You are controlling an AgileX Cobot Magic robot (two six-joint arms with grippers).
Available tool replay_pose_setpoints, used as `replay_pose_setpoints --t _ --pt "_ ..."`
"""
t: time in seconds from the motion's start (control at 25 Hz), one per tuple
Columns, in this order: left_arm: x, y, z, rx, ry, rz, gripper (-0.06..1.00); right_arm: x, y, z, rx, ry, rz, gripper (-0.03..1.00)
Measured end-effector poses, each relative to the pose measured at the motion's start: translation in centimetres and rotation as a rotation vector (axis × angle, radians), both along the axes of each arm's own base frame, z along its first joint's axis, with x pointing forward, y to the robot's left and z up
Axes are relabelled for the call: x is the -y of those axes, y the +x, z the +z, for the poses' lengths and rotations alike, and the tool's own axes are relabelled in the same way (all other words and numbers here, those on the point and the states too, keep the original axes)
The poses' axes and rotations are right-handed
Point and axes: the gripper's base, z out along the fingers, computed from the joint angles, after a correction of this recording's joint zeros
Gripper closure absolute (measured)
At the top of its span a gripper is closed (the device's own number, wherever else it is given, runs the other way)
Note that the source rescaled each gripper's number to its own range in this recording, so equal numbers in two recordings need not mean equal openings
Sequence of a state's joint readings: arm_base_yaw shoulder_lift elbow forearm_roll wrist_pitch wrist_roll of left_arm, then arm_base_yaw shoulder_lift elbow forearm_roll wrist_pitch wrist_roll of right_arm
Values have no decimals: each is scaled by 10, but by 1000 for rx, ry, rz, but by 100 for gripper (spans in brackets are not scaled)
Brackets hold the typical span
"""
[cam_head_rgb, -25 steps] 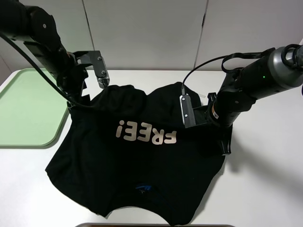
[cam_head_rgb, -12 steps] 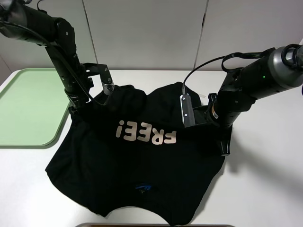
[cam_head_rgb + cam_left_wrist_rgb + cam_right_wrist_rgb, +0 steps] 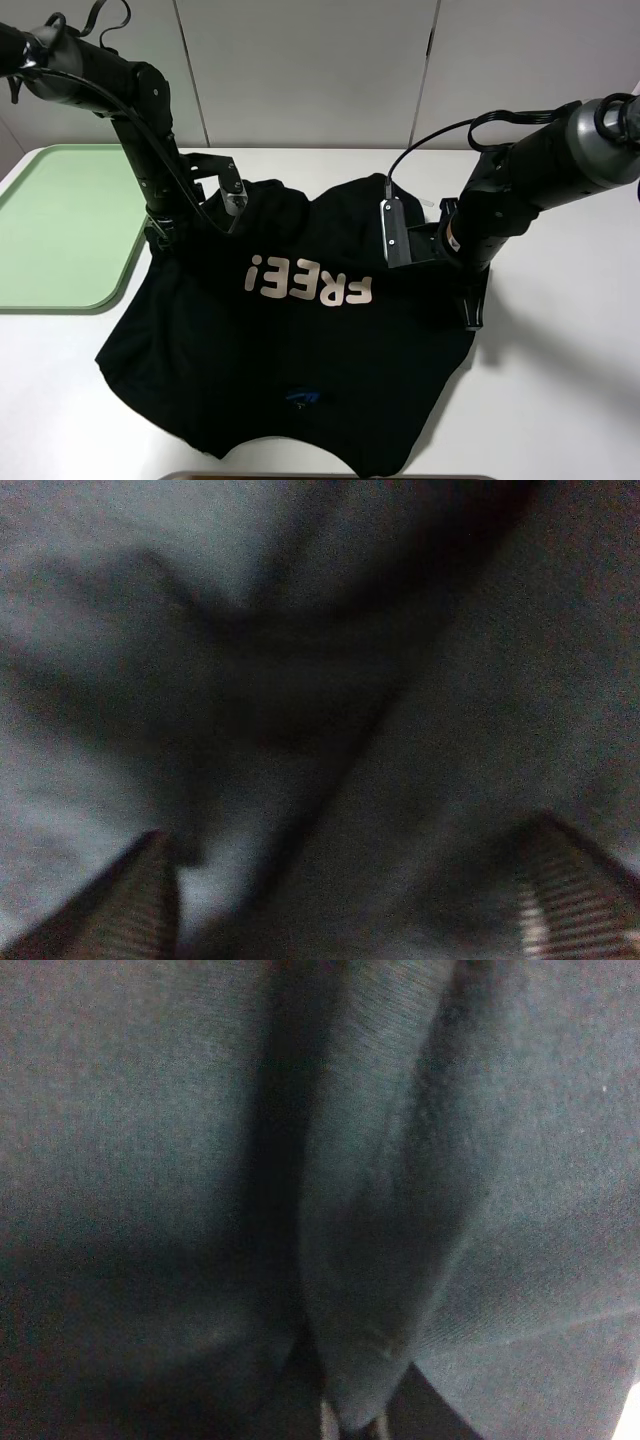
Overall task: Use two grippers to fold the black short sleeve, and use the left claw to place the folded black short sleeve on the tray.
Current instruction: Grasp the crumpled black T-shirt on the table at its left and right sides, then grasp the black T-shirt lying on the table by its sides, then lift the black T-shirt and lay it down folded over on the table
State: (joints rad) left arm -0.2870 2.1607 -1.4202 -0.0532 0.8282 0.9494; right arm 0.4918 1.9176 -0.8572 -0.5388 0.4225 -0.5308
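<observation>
Folding is only at its start, as I read it. The black short sleeve (image 3: pixel 290 340) lies spread nearly flat on the white counter (image 3: pixel 560 400). Its pale FREE! lettering (image 3: pixel 308 282) is face up and the small blue neck label (image 3: pixel 303 398) is toward the near edge. No finished fold shows: the body is 1 broad layer, rumpled only along the far edge, where both arms are working.

The right fingers (image 3: pixel 392 236) are closed on the far right part of the cloth. The right wrist view shows a ridge of black fabric gathered and running into the tips, so I take that corner as gripped. The left fingers (image 3: pixel 148 905) are down at the far left edge of the shirt. The left wrist view shows the 2 ribbed pads standing apart with dark cloth across the gap, so they are open over the fabric and I see no pinch yet.

The tray (image 3: pixel 50 290) sits at the left of the counter, with the shirt's left edge just beside its near right corner; I cannot tell whether they touch. No part of the shirt lies in it.

Done, then: 1 grip, on the right. What is left is closing the left side on its corner, carrying the far edge over toward the near one and making any further folds. After that comes the left arm's carry to the tray. Limp cotton like this may slip if the left pinch catches too little cloth.
</observation>
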Motion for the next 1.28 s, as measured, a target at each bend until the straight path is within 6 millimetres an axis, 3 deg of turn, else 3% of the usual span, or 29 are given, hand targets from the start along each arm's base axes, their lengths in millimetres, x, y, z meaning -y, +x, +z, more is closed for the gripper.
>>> replay_pose_setpoints --t 0.08,0.28,0.48,0.72,0.92,1.12,1.28 --pt "0 -1 0 -13 3 -1 52 0 0 0 0 3 -3 97" --pt "0 -1 2 -9 2 -1 82 0 0 0 -1 4 -5 97" --pt "0 -1 13 14 -3 56 94 0 0 0 0 7 -14 97" --pt "0 -3 29 28 -8 145 94 0 0 4 18 42 -106 97" --pt "4 -8 58 46 -84 230 94 -4 3 39 142 217 -306 97" --pt "10 -19 97 66 -204 281 94 2 -5 91 259 325 -407 97" --pt "13 -31 140 135 -313 302 94 12 -19 138 363 393 -424 97"
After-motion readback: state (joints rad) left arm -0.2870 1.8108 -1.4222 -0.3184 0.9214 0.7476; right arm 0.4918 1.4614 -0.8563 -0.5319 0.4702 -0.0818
